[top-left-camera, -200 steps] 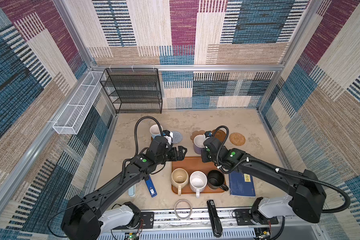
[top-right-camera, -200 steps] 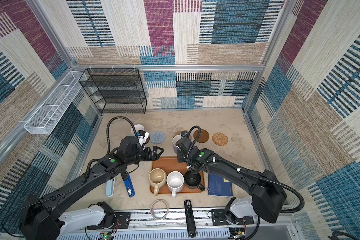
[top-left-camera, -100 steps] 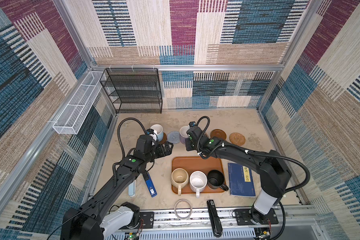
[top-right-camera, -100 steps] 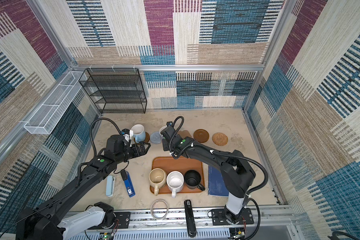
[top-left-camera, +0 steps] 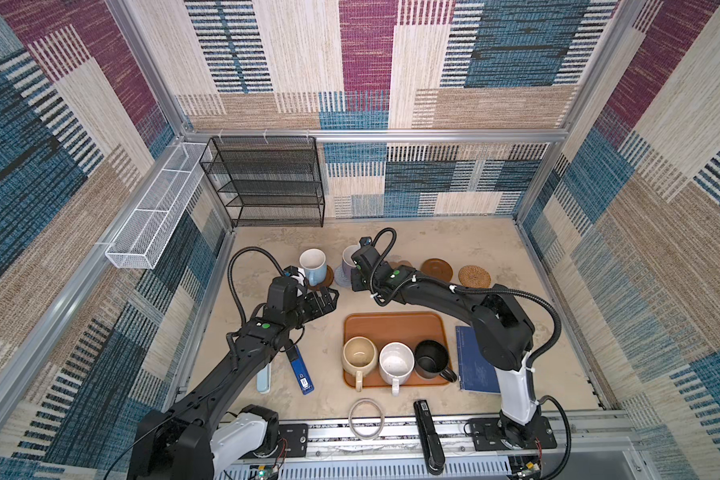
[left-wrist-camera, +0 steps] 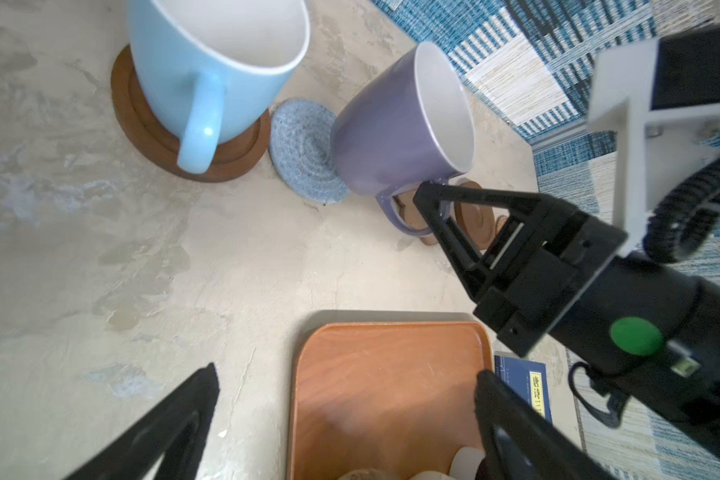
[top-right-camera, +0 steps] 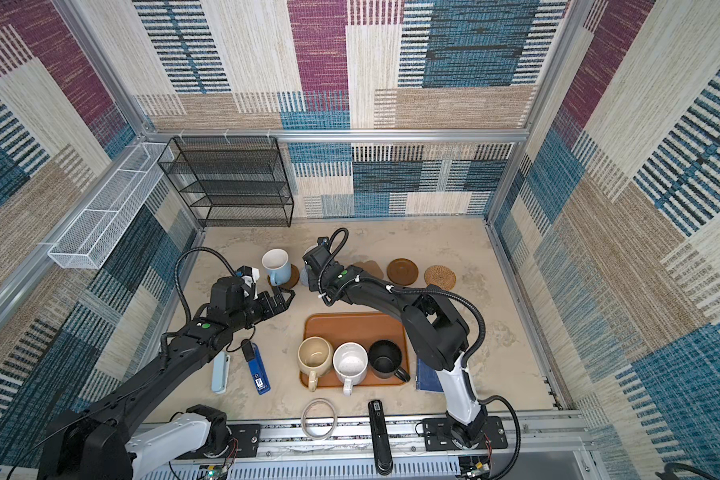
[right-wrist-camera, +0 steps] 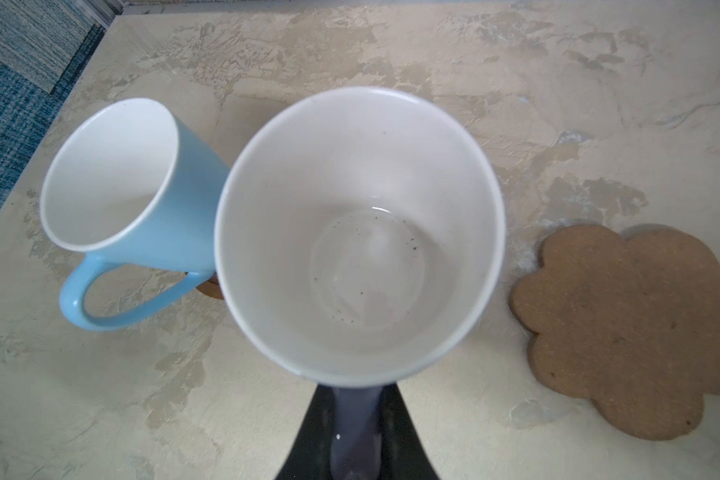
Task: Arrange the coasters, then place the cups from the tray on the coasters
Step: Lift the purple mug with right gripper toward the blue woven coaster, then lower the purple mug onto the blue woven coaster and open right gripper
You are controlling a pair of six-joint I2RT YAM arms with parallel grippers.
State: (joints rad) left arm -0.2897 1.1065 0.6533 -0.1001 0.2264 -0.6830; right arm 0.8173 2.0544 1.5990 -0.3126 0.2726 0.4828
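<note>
1. The right pincer (left-wrist-camera: pixel 427 203) is clamping the handle of the lavender cup (left-wrist-camera: pixel 395 124), with its jaws pressing on the handle from both sides.
2. The lavender cup is being held tilted just ahead of the fingertips, with its base at the edge of the blue-grey woven coaster (left-wrist-camera: pixel 304 149). Whether the base and the coaster are touching cannot be told.
3. The light blue cup (left-wrist-camera: pixel 208 62) is standing upright on a dark brown wooden coaster (left-wrist-camera: pixel 150 137), just beyond the held cup as seen from the right pincer.
4. The tan flower coaster (right-wrist-camera: pixel 628 324) is lying bare beside the right pincer, on the side away from the light blue cup.
5. The left pincer (top-left-camera: pixel 331 303) is hovering released, with its jaws spread wide and gripping nothing, and the light blue cup is near its tips.
6. The tray (top-left-camera: pixel 391 328) is lying just ahead of the left pincer. The beige cup (top-left-camera: pixel 359 353), the speckled white cup (top-left-camera: pixel 396 362) and the black cup (top-left-camera: pixel 431 358) are standing in a row at the tray end farthest from both pincers.
7. The second dark brown coaster (top-left-camera: pixel 436 271) and the rattan coaster (top-left-camera: pixel 474 276) are lying bare behind the right pincer's wrist.
</note>
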